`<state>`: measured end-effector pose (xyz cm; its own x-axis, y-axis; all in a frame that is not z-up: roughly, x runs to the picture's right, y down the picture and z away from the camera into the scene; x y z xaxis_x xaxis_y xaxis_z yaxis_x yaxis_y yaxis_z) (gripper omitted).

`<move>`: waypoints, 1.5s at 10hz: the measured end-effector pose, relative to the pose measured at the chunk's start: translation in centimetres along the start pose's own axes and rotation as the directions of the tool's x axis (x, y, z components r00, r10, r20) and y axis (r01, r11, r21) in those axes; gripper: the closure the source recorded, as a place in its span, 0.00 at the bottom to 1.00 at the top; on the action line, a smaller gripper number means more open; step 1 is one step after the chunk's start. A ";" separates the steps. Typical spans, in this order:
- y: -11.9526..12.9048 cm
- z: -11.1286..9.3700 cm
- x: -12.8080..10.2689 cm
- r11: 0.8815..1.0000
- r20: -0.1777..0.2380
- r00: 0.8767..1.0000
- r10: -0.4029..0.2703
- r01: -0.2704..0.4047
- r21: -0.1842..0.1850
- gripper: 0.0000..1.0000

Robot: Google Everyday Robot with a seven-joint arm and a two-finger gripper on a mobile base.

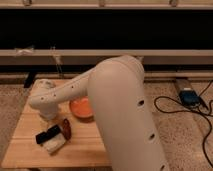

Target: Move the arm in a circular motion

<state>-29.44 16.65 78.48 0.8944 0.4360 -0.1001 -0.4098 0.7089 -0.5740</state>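
Observation:
The large cream-white arm fills the middle and lower right of the camera view. It rises from the bottom edge to a rounded shoulder, then reaches left to a rounded joint over the wooden table. Below that joint its end turns down to the gripper, a cream-white shape low over the table's left part. A dark reddish-brown object lies on the table below the gripper. I cannot tell whether they touch.
An orange bowl sits mid-table under the arm's forearm. A long dark wall with pale rails runs along the back. A blue box and black cables lie on the speckled floor at the right.

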 end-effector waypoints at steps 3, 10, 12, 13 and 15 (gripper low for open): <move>0.0 0.0 0.0 1.000 0.000 1.000 0.000 0.000 0.000 0.20; 2.2 -4.2 -1.0 0.996 -0.063 0.996 -0.056 0.060 0.059 0.20; 6.1 -5.6 -0.7 0.993 -0.068 0.994 -0.083 0.088 0.079 0.20; 7.8 -6.3 0.0 0.991 -0.069 0.994 -0.090 0.096 0.089 0.20; 10.9 -7.7 2.4 0.989 -0.063 0.993 -0.099 0.105 0.103 0.20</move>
<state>-30.41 21.15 65.74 0.9400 0.3280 -0.0934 -0.3297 0.8040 -0.4949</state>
